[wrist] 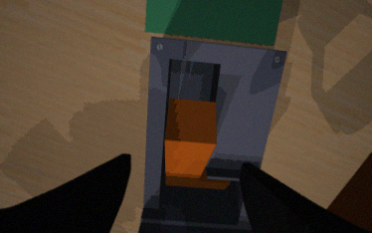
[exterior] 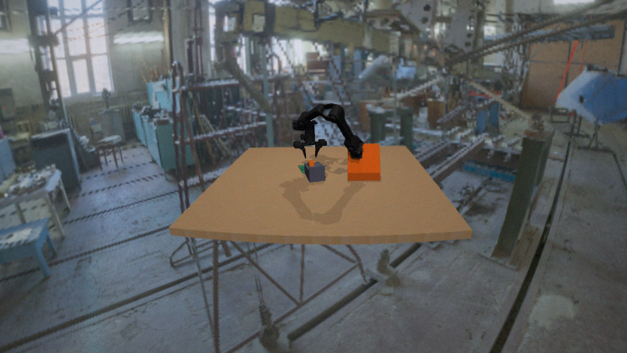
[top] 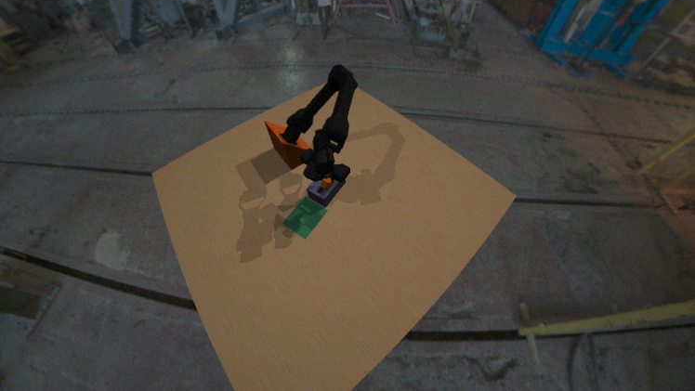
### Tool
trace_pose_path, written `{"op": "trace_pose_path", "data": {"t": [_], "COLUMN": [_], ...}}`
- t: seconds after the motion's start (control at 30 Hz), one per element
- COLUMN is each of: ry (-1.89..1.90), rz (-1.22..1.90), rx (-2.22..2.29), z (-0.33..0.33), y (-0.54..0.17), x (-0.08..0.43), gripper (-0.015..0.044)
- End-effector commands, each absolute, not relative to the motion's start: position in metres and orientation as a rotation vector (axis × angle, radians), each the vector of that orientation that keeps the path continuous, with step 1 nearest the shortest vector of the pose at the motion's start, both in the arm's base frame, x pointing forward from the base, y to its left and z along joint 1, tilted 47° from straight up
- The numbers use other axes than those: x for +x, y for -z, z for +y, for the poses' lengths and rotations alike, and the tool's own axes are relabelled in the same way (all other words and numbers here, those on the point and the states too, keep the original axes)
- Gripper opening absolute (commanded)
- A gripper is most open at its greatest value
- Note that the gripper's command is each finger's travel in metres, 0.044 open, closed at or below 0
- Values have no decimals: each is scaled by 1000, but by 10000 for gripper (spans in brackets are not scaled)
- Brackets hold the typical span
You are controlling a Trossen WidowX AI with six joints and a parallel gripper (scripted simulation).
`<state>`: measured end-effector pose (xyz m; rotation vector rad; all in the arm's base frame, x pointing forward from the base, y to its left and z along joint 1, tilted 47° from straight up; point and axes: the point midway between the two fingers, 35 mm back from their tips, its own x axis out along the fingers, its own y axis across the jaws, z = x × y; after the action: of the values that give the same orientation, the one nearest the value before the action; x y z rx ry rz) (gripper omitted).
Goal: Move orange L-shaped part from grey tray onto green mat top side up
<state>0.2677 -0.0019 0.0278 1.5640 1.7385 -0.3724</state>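
The orange part is tilted in the pocket of the grey tray. One end stands above the tray's rim, and the pocket is bare at its mat-side end. The part's lower end is partly hidden in shadow. My gripper is open and empty, pointing down above the tray. In the wrist view its fingertips lie to either side of the part and touch nothing. The green mat bears nothing but shadows.
A large orange block stands at the arm's base, to the right of the tray in the exterior view. The wooden table carries everything. The tray stands just beside the mat, with a narrow gap between them.
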Motion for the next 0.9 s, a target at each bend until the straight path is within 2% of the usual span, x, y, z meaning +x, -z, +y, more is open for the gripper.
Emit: {"op": "trace_pose_path", "data": {"t": [0.0, 0.87], "ry": [377, 374], "rz": [1747, 1748], "rx": [1574, 1576], "z": [3, 34], "y": [-23, 5], "x": [267, 267], "gripper": [280, 280]}}
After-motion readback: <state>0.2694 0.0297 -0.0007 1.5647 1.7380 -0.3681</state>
